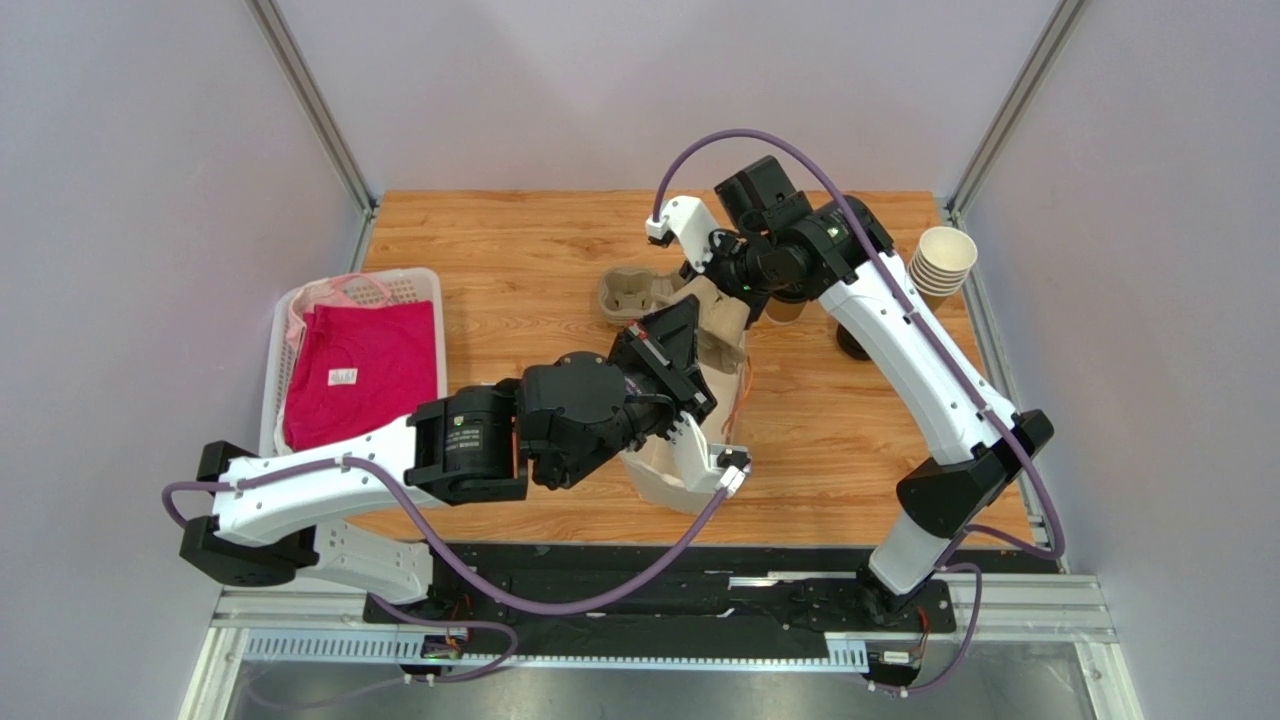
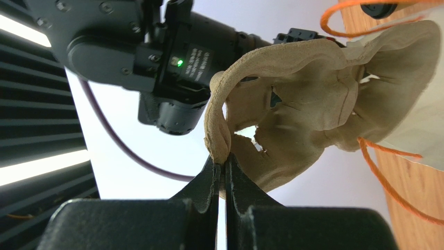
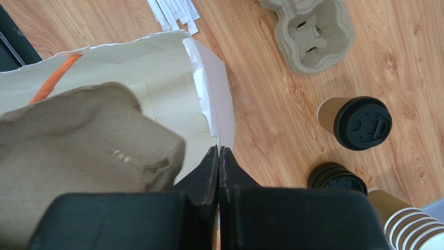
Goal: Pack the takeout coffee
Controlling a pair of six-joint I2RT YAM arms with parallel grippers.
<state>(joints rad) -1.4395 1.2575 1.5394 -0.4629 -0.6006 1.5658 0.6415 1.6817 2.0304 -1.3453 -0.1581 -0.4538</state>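
Wooden table [image 1: 526, 255] carries takeout coffee [image 3: 359, 122], lids [image 3: 336, 179], cup stack [image 1: 942, 263], carrier [image 3: 310, 31], basket [image 1: 286, 323], bag [image 3: 156, 78].

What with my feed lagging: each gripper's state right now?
Left gripper: shut on the tan moulded-pulp cup carrier.
Right gripper: shut at rim of the white paper bag; hold unclear.

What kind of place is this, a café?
Probably a robot test booth staged as a coffee takeout counter: blank walls around a wooden table, with a lidded coffee cup, stacked paper cups and a paper bag.
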